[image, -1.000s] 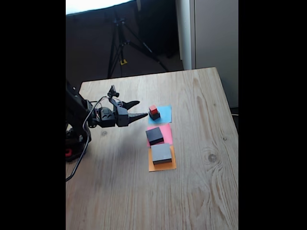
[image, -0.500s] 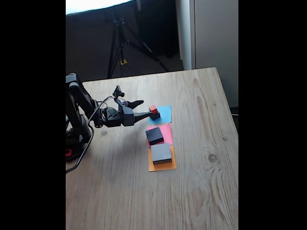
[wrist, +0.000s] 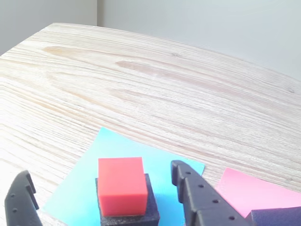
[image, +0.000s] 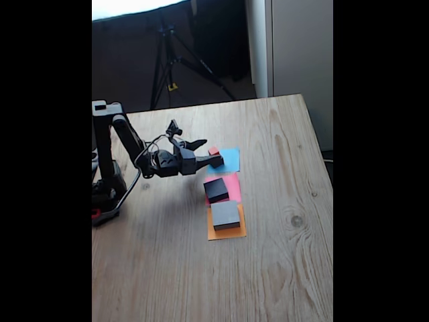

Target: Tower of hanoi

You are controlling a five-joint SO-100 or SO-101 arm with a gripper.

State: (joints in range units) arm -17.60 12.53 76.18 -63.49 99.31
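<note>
The tiny red cube [wrist: 121, 184] sits on the smallest black block [wrist: 129, 217], on a blue paper square [wrist: 75, 193]. In the wrist view my gripper [wrist: 100, 171] is open, one finger on each side of the cube, touching neither. From the fixed view, the gripper [image: 210, 153] reaches in from the left around the red cube [image: 213, 151], and its near finger hides the block below. A mid-sized black block [image: 216, 190] rests on pink paper. The largest, a grey block [image: 225, 215], lies on orange paper.
The wooden table [image: 281, 268] stretches wide to the right and front of the blocks. My arm's base [image: 104, 191] stands at the table's left edge. A tripod [image: 167, 60] stands behind the table. Pink paper [wrist: 249, 193] shows beside the right finger.
The arm has stretched to the right. The open gripper went from left of the blue paper to straddling the red cube. The blocks have not moved.
</note>
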